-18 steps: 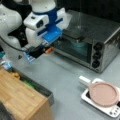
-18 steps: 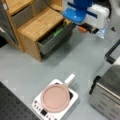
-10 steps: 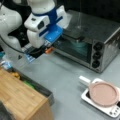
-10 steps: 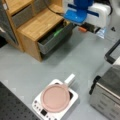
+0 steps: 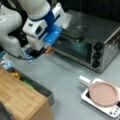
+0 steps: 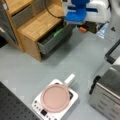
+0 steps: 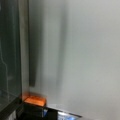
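Right beside the toaster oven's glass door, the end effector point(image 5: 46, 51) hangs well above the desk point(image 5: 67, 77), at about ten o'clock in a front view. Its tips are dark with orange pads; one orange fingertip point(image 7: 35, 100) shows at the bottom of the wrist view, close against the door glass point(image 7: 10, 62). How wide the fingers stand I cannot tell, and nothing can be seen held between them.

Nearest to it is the toaster oven point(image 5: 87, 45), a steel box with three dark knobs point(image 5: 96, 55) down its front, lying from the middle out to three o'clock in a front view. The door looks closed or nearly so, with the end effector at its near corner rather than on the handle point(image 5: 75, 37) along the top edge. Judging by that, whatever is to be done with the door looks barely begun: nothing appears gripped or swung down.

Farther off, at about five o'clock, a pink pan point(image 5: 103, 93) sits on a small white hot plate point(image 5: 110, 110), its pale handle point(image 5: 84, 80) pointing toward the oven. At about seven o'clock stands a wooden cabinet point(image 5: 17, 97) with an open grey drawer point(image 6: 53, 41) holding something green. Some clutter lies behind the arm, too unclear to name.
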